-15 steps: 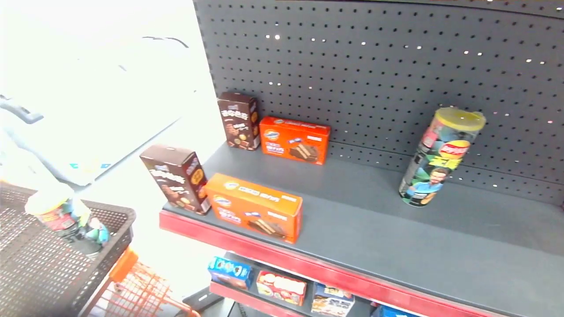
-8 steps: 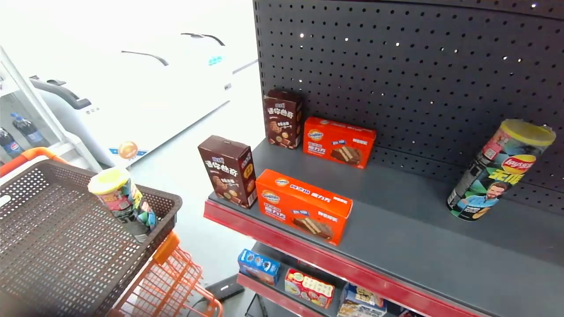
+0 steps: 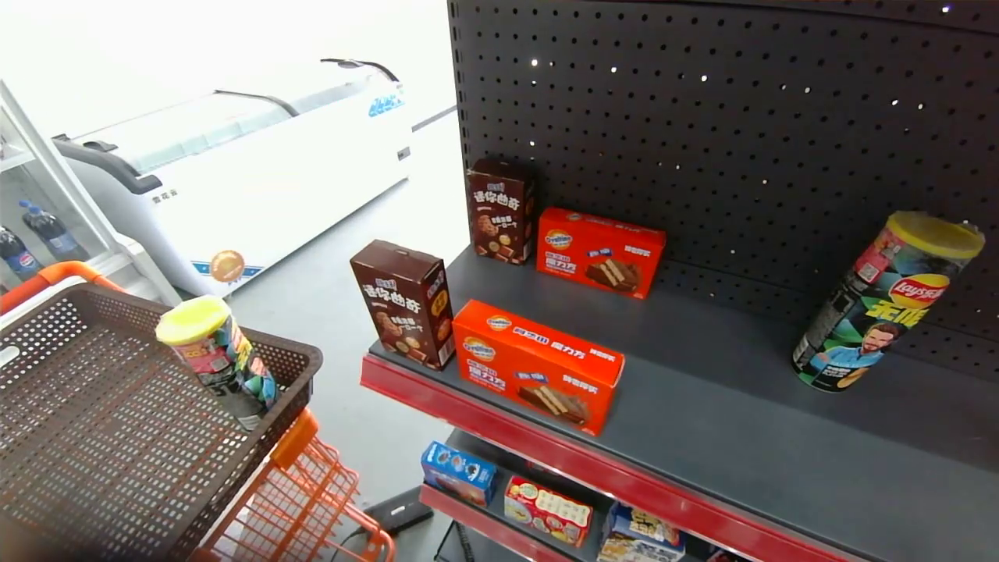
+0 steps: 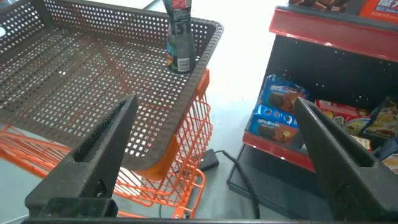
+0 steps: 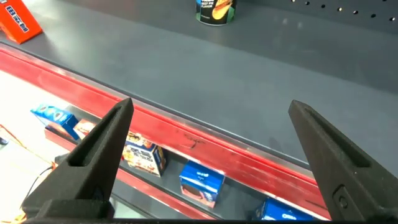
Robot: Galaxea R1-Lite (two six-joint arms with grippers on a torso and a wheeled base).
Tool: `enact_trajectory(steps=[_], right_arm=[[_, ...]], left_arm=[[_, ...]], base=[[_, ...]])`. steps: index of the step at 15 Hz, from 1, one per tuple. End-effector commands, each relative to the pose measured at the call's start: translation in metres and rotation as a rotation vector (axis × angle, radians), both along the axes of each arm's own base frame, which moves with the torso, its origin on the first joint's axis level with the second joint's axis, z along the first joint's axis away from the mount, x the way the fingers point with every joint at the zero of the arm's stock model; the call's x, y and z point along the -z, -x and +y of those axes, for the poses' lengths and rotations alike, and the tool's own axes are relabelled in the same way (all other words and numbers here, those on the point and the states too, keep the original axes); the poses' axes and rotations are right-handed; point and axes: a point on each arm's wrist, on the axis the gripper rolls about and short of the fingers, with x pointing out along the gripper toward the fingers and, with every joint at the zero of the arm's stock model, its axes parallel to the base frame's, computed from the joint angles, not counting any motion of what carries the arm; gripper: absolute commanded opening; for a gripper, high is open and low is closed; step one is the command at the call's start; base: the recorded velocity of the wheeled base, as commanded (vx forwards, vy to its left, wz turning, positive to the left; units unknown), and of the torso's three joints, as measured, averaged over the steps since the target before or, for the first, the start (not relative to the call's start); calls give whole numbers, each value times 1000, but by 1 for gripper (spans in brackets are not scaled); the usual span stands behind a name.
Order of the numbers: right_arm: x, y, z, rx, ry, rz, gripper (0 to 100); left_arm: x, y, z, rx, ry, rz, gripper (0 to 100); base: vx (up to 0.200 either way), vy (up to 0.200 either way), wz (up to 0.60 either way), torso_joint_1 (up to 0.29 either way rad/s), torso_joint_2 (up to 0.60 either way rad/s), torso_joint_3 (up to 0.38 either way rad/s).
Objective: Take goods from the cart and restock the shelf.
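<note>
A chip can (image 3: 212, 353) with a yellow lid stands upright in the far right corner of the cart's brown perforated basket (image 3: 94, 437). It also shows in the left wrist view as chip can (image 4: 179, 37), beyond my open left gripper (image 4: 214, 101), which hangs empty over the basket's rim (image 4: 186, 99). A second chip can (image 3: 882, 304) stands on the grey shelf (image 3: 702, 406) at the right, against the pegboard. My right gripper (image 5: 211, 106) is open and empty, in front of the shelf's red edge (image 5: 205, 134), with that can (image 5: 216, 11) farther back.
Two brown boxes (image 3: 406, 300) (image 3: 499, 209) and two orange boxes (image 3: 537, 364) (image 3: 599, 251) fill the shelf's left part. Bare shelf lies between them and the right can. Snack packs (image 3: 546, 511) sit on the lower shelf. A white freezer (image 3: 234, 179) stands behind the orange cart frame (image 3: 296, 507).
The head camera swung left in the first half second, bringing the cart basket further into view. Cans and boxes have kept their places.
</note>
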Motion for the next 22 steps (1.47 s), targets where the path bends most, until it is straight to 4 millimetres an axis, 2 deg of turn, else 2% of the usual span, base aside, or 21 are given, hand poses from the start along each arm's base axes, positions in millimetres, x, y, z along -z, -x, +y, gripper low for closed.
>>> enact_trajectory(steps=[1, 2, 3, 4, 5, 8, 9, 12, 13, 14, 15, 18, 22], right_arm=[[0, 0, 0, -1, 0, 0, 100], [0, 0, 0, 1, 0, 0, 100], [0, 0, 0, 1, 0, 0, 100], [0, 0, 0, 1, 0, 0, 100], [0, 0, 0, 1, 0, 0, 100], [0, 0, 0, -1, 0, 0, 100], [0, 0, 0, -1, 0, 0, 100], [0, 0, 0, -1, 0, 0, 100], [0, 0, 0, -1, 0, 0, 100], [0, 0, 0, -1, 0, 0, 100], [0, 0, 0, -1, 0, 0, 100], [0, 0, 0, -1, 0, 0, 100], [0, 0, 0, -1, 0, 0, 100]], left_arm=[[-1, 1, 0, -11, -3, -1, 100], [-4, 1, 0, -20, -26, -4, 100], [-39, 1, 1, -50, -106, 11, 100], [-39, 1, 1, -50, -106, 11, 100], [-75, -22, 2, -67, -83, 141, 100], [-91, -58, 2, -63, -54, 257, 100], [-90, -64, 2, -77, -51, 291, 100], [-80, -113, 11, -155, -24, 446, 100], [-70, -131, 14, -167, -10, 475, 100], [-69, -134, 15, -167, -10, 472, 100], [-63, -161, 17, -164, -11, 400, 100], [-42, -197, 26, -196, -9, 356, 100], [-23, -233, 30, -194, -12, 306, 100]], base=[[0, 0, 0, 0, 0, 0], [0, 0, 0, 0, 0, 0], [0, 0, 0, 0, 0, 0], [0, 0, 0, 0, 0, 0], [0, 0, 0, 0, 0, 0], [0, 0, 0, 0, 0, 0], [0, 0, 0, 0, 0, 0], [0, 0, 0, 0, 0, 0], [0, 0, 0, 0, 0, 0], [0, 0, 0, 0, 0, 0], [0, 0, 0, 0, 0, 0], [0, 0, 0, 0, 0, 0], [0, 0, 0, 0, 0, 0]])
